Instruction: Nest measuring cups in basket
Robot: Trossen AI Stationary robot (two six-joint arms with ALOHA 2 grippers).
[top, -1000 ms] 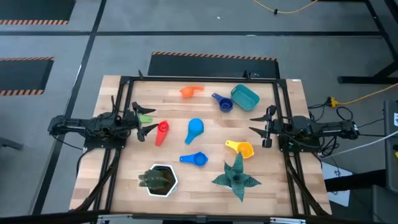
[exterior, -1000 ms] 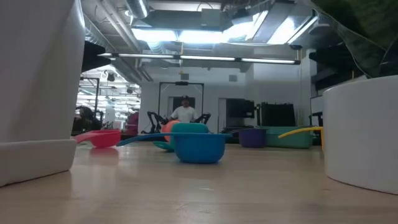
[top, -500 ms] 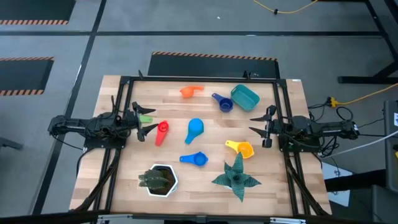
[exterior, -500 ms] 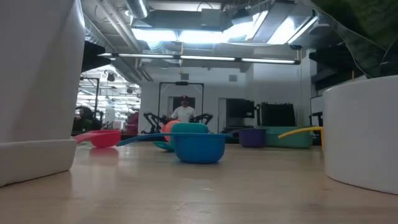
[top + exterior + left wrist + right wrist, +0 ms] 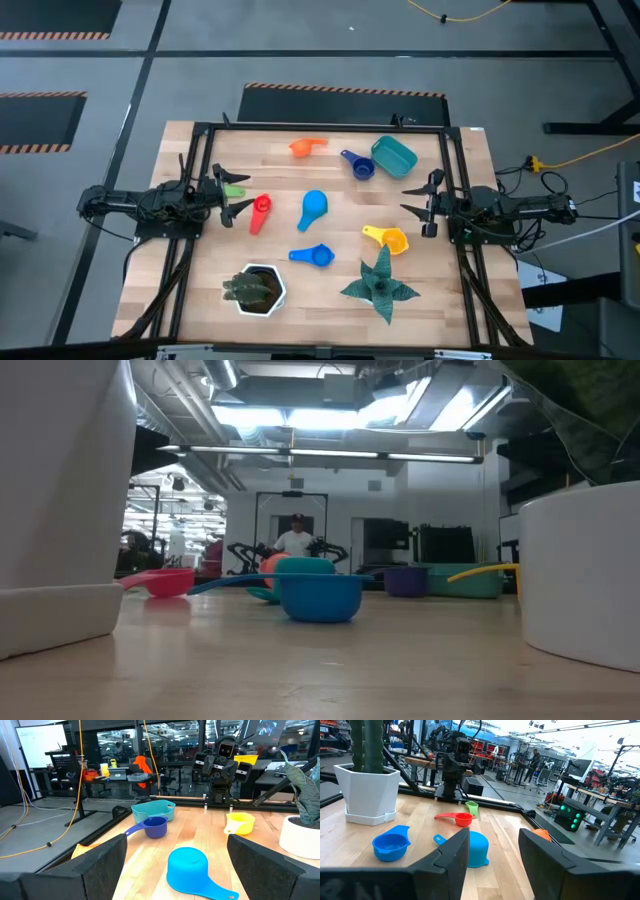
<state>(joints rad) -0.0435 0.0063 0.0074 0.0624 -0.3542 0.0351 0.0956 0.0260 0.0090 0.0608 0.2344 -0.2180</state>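
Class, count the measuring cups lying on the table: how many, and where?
7: orange cup far edge, dark blue cup beside the basket, green cup left, red cup, two light blue cups centre, yellow cup right.

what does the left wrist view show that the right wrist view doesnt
Only the left wrist view shows the teal basket, the dark blue cup beside it and the yellow cup. Only the right wrist view shows the red cup, green cup and white hexagonal pot. Both show the upside-down light blue cup.
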